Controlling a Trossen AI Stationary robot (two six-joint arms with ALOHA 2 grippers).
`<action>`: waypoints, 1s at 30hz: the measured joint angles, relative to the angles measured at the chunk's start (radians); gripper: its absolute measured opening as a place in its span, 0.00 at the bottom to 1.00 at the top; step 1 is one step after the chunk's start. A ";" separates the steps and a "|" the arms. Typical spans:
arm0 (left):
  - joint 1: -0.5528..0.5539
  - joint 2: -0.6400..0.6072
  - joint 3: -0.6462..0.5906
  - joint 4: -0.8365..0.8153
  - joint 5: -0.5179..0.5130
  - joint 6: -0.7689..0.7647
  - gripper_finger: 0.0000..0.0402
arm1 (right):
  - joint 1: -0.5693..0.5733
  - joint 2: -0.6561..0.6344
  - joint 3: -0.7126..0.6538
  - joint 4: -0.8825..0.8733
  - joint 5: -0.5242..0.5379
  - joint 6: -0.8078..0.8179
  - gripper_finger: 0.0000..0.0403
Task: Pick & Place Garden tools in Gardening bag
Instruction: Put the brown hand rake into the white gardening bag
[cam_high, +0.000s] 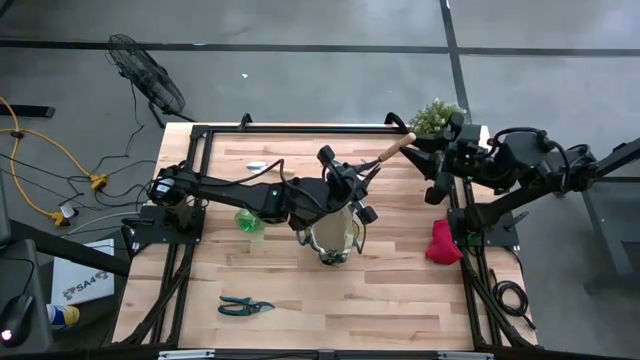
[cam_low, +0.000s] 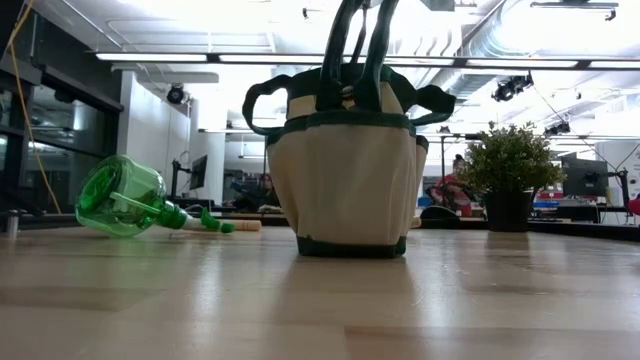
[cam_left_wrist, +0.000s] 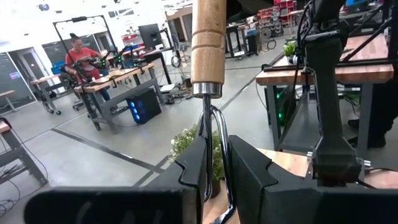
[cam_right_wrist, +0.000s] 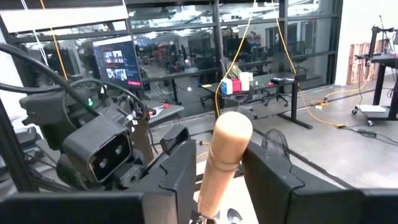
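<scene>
While the overhead camera gave us only a dark tangle of arm above the gardening bag (cam_high: 333, 238), our left wrist camera showed plainly that our left gripper (cam_left_wrist: 216, 163) was pinching the thin metal shank of a wooden-handled tool (cam_left_wrist: 208, 46), handle pointing away from the camera. From above, that handle (cam_high: 392, 151) slanted from the bag toward the far right corner of the table (cam_high: 300, 290). Our right wrist camera showed the rounded handle end (cam_right_wrist: 226, 149) between our right gripper's (cam_right_wrist: 219, 167) spread fingers, and we could not tell whether they touched it. At table height neither gripper appeared; we saw the bag (cam_low: 348, 170) standing upright mid-table, its loop handles rising out of frame, with the green spray bottle (cam_low: 135, 199) lying on its side just beside it. The potted plant (cam_low: 510, 175) stood farther back, near the right arm. From above we also saw the red glove (cam_high: 443, 243) at the right edge and the teal-handled pruners (cam_high: 245, 305) well apart on the near side.
</scene>
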 joint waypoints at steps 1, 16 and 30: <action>0.000 0.000 0.000 0.000 0.002 0.000 0.11 | 0.000 0.000 0.000 0.006 0.001 -0.002 0.29; -0.001 0.000 -0.001 0.008 0.011 -0.003 0.11 | 0.000 0.001 0.000 0.043 -0.024 -0.035 0.14; 0.000 0.000 -0.001 0.008 0.011 -0.008 0.37 | 0.000 0.006 -0.001 0.029 -0.026 -0.057 0.14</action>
